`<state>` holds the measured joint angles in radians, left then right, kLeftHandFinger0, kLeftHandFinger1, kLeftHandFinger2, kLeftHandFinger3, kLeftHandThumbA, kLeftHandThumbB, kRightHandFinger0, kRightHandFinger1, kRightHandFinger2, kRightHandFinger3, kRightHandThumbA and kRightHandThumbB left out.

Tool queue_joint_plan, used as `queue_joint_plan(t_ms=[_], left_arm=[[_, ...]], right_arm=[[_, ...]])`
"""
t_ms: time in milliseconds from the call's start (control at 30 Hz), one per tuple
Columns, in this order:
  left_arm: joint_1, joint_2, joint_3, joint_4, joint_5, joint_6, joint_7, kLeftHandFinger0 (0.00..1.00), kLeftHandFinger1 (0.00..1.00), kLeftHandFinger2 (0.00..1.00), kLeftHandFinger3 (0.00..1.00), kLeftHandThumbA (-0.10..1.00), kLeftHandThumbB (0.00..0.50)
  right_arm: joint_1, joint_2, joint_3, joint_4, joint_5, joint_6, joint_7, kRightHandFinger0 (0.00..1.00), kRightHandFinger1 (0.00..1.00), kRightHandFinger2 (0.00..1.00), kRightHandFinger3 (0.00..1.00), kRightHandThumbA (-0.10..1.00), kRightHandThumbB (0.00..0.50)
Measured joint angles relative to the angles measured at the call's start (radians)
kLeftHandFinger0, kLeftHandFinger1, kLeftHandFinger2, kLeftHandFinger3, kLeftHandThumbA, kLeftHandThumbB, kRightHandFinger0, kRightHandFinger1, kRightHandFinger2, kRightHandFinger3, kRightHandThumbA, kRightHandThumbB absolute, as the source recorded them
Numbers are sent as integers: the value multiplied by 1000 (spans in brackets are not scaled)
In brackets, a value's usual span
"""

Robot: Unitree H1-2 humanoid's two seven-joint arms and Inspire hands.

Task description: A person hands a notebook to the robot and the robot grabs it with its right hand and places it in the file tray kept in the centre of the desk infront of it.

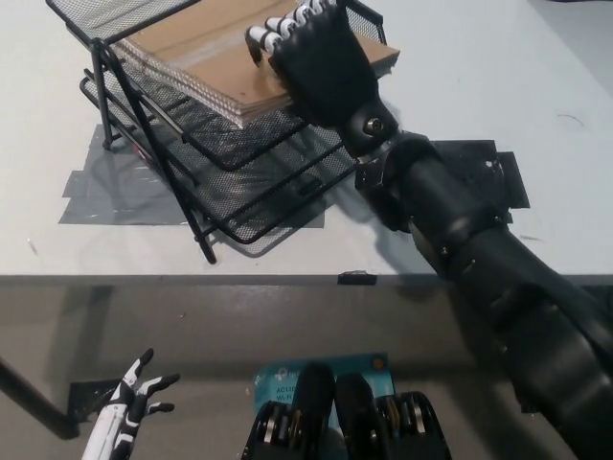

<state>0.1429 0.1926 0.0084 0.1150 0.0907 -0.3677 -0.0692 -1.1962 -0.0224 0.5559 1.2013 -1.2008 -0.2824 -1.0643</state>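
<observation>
A brown spiral-bound notebook lies partly inside the black wire-mesh file tray, on its middle shelf under the top one, with its near right corner sticking out. My black right hand is shut on the notebook's right side, white-tipped fingers curled over the cover. The arm reaches in from the lower right across the desk. My white left hand hangs low at the bottom left, below the desk edge, fingers spread and holding nothing.
The tray stands on a light desk over grey tape patches. A dark tape patch lies by my right forearm. The desk's front edge crosses the picture, floor below.
</observation>
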Motion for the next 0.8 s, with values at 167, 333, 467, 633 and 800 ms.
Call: queue_joint_plan(t_ms=[167,333,467,633,800], left_arm=[[0,0,0,-2,0,0,0,732,832,772,1000,1000,321],[0,0,0,-2,0,0,0,729,820,744,1000,1000,298],[0,0,0,-2,0,0,0,739,819,743,1000,1000,304],[-3,0,0,2,0,1,0,740,816,750,1000,1000,264],[-3,0,0,11,0,1,0,754,801,714,1000,1000,293]], right_arm=[[-13,0,34,44,4,-2,-8,0,0,111,500,523,0],[-25,0,52,61,11,-2,-29,0,0,143,121,710,61],[-30,-3,29,-3,35,12,31,126,228,497,448,848,207],[-10,-4,0,-104,67,22,142,1000,1000,1000,1000,698,401],[44,-6,-7,-174,97,38,241,1000,1000,1000,1000,815,500]])
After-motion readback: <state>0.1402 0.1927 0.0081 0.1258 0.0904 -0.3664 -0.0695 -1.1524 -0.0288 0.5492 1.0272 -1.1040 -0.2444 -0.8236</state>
